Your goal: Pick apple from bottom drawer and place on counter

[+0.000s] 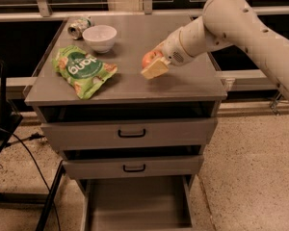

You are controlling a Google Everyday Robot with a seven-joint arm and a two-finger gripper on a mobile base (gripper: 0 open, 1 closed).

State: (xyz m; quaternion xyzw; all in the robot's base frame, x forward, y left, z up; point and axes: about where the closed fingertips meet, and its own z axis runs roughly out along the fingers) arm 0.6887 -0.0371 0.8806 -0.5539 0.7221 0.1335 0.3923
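My gripper (pixel 152 64) reaches in from the right over the middle of the counter (pixel 130 88). It is shut on the apple (pixel 148 58), a small red-orange fruit held between the cream-coloured fingers (pixel 154 70), at or just above the counter top. The bottom drawer (pixel 137 206) stands pulled open below, and the part of its grey interior that shows is bare.
A white bowl (pixel 99 37) and a tipped can (pixel 79 26) sit at the back left of the counter. A green chip bag (pixel 82 70) lies at the left front. The two upper drawers (pixel 130 134) are pushed in. Cables and a black stand (pixel 2 124) are on the left floor.
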